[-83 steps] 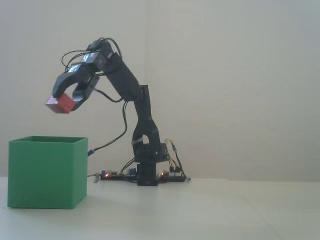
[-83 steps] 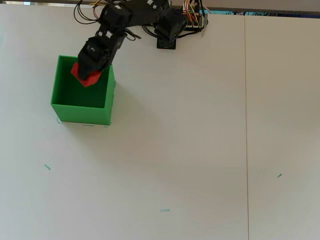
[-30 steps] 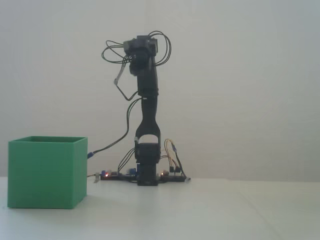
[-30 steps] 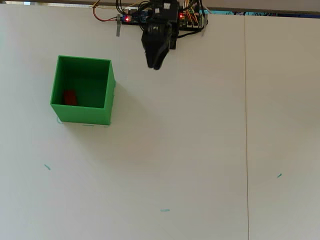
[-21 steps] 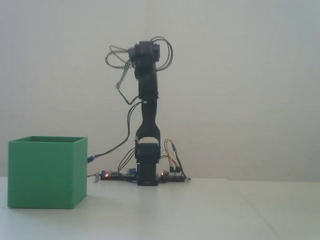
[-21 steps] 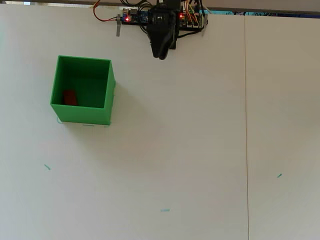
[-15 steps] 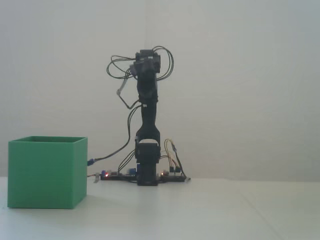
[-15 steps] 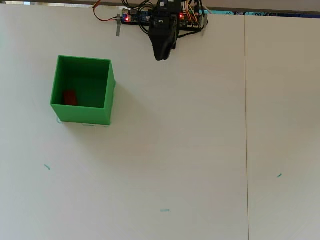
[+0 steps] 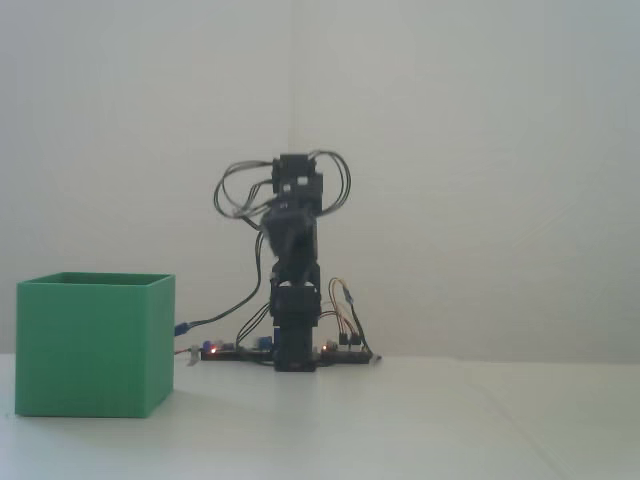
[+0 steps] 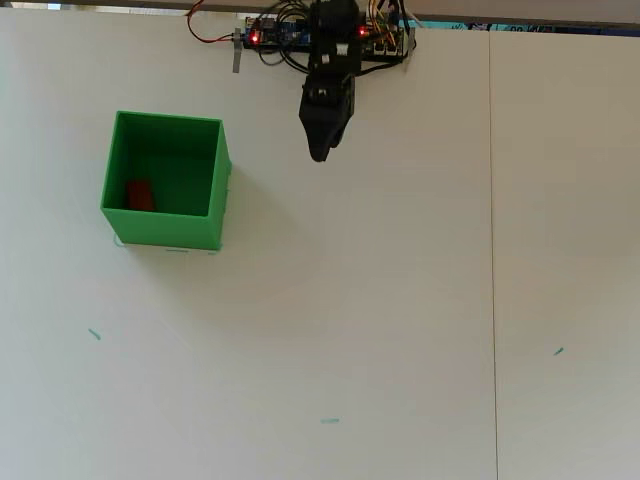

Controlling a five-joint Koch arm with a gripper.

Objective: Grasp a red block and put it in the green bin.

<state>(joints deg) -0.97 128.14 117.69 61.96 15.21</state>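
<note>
**A:** Starting at the left of the overhead view, there's the green bin (image 10: 165, 238), open top facing the camera, sitting on the white table (image 10: 400, 320). What's inside?

**B:** The red block (image 10: 139, 196), lying on the bin floor toward the left wall and the near wall as that view shows it. It touches nothing but the bin. In the fixed view the green bin (image 9: 93, 345) shows only its outer walls, so the block is hidden there.

**A:** Moving right, then. The arm?

**B:** Well apart from the bin. In the overhead view the gripper (image 10: 319, 152) points down the picture, away from the base, out over bare table to the right of the bin. From the side the arm (image 9: 291, 250) is folded low over its base, cables looping out on either side.

**A:** And the claw itself, wide or closed?

**B:** From above it tapers to one dark point with no gap showing between the jaws, and nothing red or otherwise sits in it. The side camera shows it head-on as a dark mass, so no help there. I read it as closed and empty.

**A:** Anything further right?

**B:** The circuit board (image 10: 275, 33) with lit red lights sits by the base at the top edge, and a seam (image 10: 491, 250) runs down the table at the right.
</note>
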